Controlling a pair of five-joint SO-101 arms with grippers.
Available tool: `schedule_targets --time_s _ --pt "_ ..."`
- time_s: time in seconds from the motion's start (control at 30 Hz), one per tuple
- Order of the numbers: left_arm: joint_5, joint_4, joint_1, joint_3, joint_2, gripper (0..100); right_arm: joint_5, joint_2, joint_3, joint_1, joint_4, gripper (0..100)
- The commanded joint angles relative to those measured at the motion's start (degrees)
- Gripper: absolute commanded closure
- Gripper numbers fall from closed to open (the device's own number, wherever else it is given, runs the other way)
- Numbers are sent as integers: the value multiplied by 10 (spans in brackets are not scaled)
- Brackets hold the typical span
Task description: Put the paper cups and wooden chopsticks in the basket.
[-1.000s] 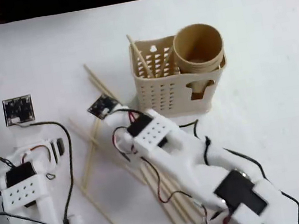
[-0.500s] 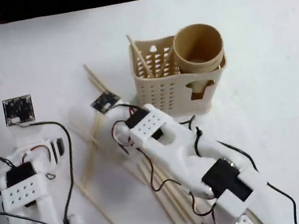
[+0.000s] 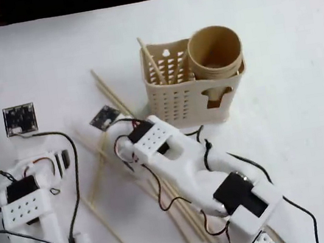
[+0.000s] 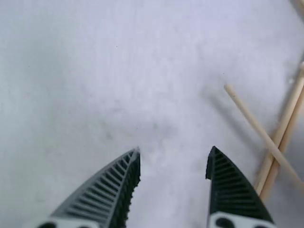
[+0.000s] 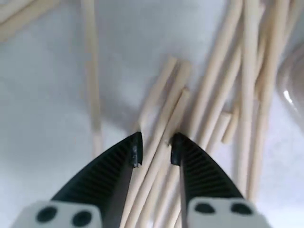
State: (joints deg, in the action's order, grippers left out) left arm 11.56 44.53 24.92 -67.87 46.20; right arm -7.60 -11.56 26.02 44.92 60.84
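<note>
Left arm (image 3: pixel 24 205) sits low at the table's (image 3: pixel 302 74) left edge, with a small black board (image 3: pixel 20 119) on a wire just beyond it. Left gripper (image 4: pixel 173 156): jaws wide apart, nothing between them, over bare table surface; a few crossed sticks lie off to one side, clear of the fingers. Next over, the loose chopsticks (image 3: pixel 103 161) are scattered flat on the table between the two arms. Some are crossed, one pair angles up toward the basket's near corner, and the rest lie in a rough bundle that runs under the right arm (image 3: pixel 188 167). That arm stretches diagonally from the lower right toward the middle, its wrist over the bundle, with a second black board (image 3: pixel 105 117) at its tip. Right gripper (image 5: pixel 156 145): down on the pile, jaws only a narrow gap apart, straddling one or two sticks that lie on the table alongside the others. Can't tell whether the fingertips (image 5: pixel 137 145) actually press on the wood. Basket (image 3: pixel 190 101) stands upright just beyond the right arm's wrist. Left compartment holds two upright chopsticks (image 3: pixel 151 58), leaning, one tip above the rim. Right compartment holds the paper cup (image 3: pixel 215 51), mouth up, rim above the basket wall; can't tell how many are nested.
</note>
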Motion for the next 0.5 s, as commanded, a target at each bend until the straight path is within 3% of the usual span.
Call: schedule_targets --time_s 0.0,0.2,0.4,0.47 --pt "-3 -11 2 3 9 771 -5 -2 4 -2 8 886" --pt "-3 -11 2 3 9 771 -8 -2 4 -49 7 885" --pt "-3 -11 2 3 9 771 -8 -2 15 -9 8 892" --pt "-3 -11 2 3 9 771 -8 -2 15 -2 8 935"
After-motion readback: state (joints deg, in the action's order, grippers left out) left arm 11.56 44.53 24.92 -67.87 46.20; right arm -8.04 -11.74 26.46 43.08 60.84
